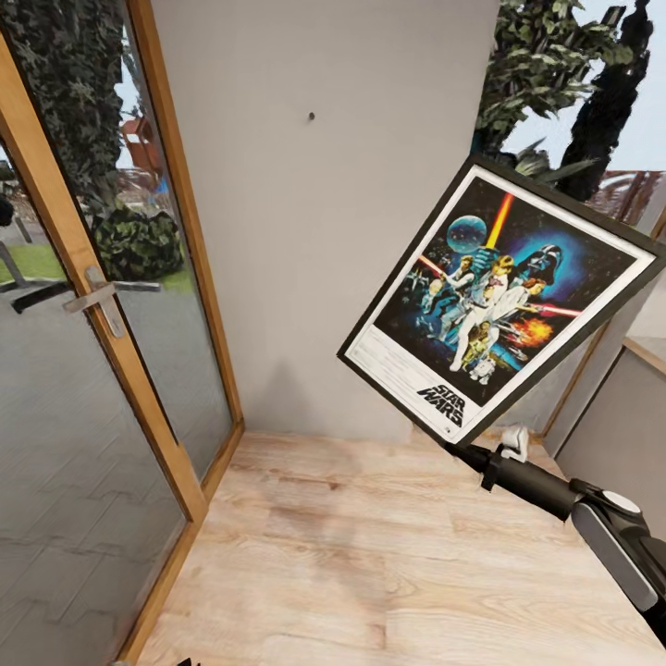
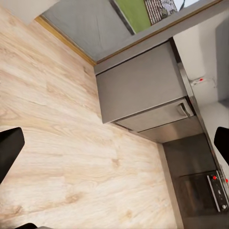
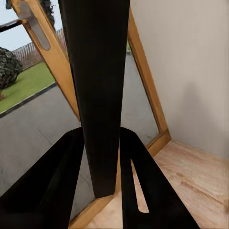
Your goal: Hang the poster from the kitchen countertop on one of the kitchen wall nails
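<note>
Your right end effector (image 3: 102, 157) is clamped on the poster (image 1: 504, 301) at its lower edge, holding it tilted in the air before the grey wall (image 1: 324, 231), below and right of the nail (image 1: 311, 117). Your left end effector (image 2: 114, 143) hangs spread over the wooden floor (image 2: 62, 143), gripping nothing.

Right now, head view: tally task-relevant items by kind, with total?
Poster, tilted, held at its lower corner by the right gripper: 1
Wall nail on the grey wall: 1
Glass door with metal handle: 1
Total: 3
</note>
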